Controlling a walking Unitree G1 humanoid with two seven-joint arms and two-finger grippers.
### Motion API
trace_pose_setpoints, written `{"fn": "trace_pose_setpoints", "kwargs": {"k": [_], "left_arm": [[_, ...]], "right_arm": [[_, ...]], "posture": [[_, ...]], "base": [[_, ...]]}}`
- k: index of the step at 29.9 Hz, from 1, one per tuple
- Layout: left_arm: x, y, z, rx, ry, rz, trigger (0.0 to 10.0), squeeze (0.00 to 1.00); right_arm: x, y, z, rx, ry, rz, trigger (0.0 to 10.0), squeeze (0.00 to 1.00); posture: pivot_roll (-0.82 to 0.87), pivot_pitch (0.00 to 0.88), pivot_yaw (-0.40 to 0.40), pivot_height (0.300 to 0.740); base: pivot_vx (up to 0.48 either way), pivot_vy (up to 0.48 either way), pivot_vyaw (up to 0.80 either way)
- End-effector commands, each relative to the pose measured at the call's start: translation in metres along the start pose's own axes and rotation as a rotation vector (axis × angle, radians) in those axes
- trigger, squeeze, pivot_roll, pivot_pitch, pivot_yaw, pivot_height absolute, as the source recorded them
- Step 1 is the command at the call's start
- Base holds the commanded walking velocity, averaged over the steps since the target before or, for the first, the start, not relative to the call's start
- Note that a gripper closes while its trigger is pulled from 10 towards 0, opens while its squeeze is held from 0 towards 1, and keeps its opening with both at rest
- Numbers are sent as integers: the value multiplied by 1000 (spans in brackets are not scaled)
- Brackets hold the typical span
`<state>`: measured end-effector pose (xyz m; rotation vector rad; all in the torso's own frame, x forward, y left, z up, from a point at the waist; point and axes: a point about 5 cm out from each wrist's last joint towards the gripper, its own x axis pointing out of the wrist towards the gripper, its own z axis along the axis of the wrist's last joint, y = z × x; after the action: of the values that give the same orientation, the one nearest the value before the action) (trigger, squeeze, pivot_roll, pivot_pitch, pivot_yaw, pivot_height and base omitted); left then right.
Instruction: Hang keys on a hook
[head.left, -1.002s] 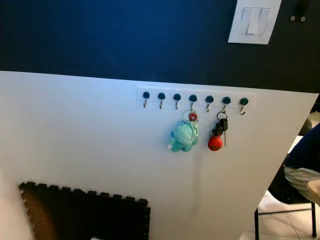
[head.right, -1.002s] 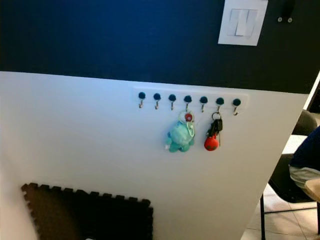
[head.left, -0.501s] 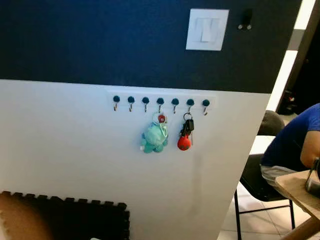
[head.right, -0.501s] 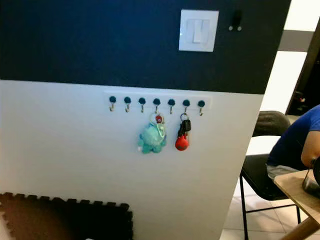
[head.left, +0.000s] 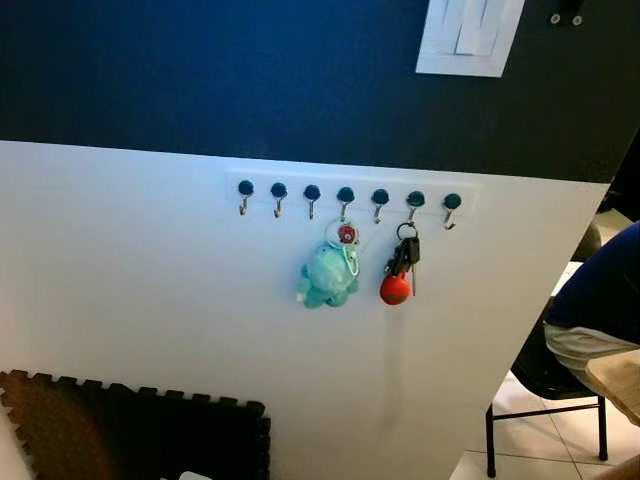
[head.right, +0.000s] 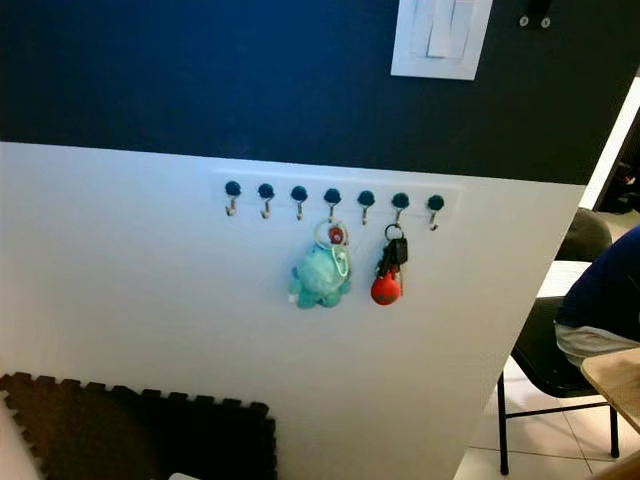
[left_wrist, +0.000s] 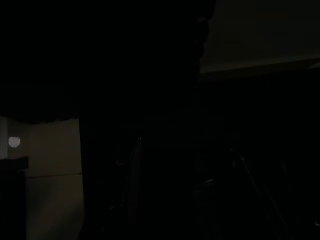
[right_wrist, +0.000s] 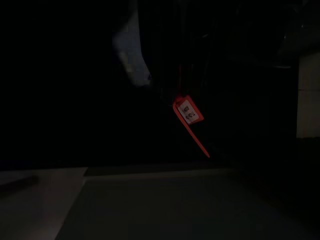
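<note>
A white rail (head.left: 350, 188) with several dark-capped hooks runs across the white lower half of the wall. A teal plush keychain (head.left: 326, 277) hangs from the middle hook. Two hooks to its right hangs a bunch of keys with a red ball (head.left: 397, 285). The three hooks at the left (head.left: 245, 195), the one between the two hanging items (head.left: 379, 203) and the one at the right end (head.left: 451, 208) are bare. In the very dark right wrist view a small red tag (right_wrist: 189, 117) dangles; what holds it cannot be made out. The left wrist view is almost black.
A white light switch (head.left: 470, 35) sits on the dark upper wall. A dark foam mat (head.left: 130, 430) leans low on the left. At the right edge a person in blue (head.left: 600, 300) sits on a black chair (head.left: 540, 400) beside a wooden table corner (head.left: 620, 385).
The camera has swung: the whole wall sits further right in the picture than half a second ago, and the switch sits higher. Plush and keys hang as before.
</note>
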<state>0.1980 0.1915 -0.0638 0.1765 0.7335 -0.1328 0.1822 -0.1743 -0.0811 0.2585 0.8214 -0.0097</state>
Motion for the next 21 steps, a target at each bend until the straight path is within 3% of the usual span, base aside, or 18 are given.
{"fn": "trace_pose_setpoints", "kwargs": {"k": [1,21], "left_arm": [[-2,1,-6,-17,20,8,10000,0],[0,-4,0,-54,0,-20,10000,0]], "right_arm": [[-2,-2,-4,17,5,-14,10000,0],[-3,-3,-7,39,5,-24,10000,0]], "posture": [[109,17,-21,740],[102,33,-8,740]], "base": [[0,0,0],[0,0,0]]}}
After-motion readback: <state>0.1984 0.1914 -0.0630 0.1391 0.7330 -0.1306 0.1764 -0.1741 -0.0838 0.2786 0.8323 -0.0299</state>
